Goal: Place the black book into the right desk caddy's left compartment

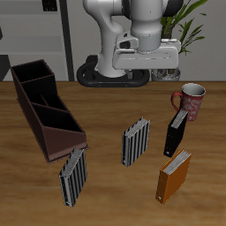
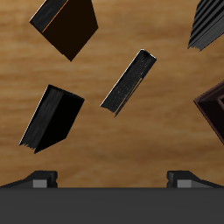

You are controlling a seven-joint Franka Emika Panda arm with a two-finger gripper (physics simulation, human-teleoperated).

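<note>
The black book [image 1: 176, 132] stands upright on the table next to the mug, its white page edge showing; it also shows in the wrist view [image 2: 51, 118]. The right desk caddy [image 1: 44, 110] is a long maroon box with partitions, lying across the table from the book; one corner shows in the wrist view [image 2: 214, 109]. My gripper [image 1: 147, 72] hangs high above the back of the table, well away from both. In the wrist view the gripper [image 2: 112, 179] is open and empty, with its fingertips [image 2: 39, 179] wide apart.
A red mug [image 1: 189, 100] stands just behind the black book. An orange book [image 1: 174, 175] stands nearer the front edge. One grey-and-black striped book [image 1: 134, 141] stands mid-table, another [image 1: 72, 175] by the caddy's front end. A plant is behind the table.
</note>
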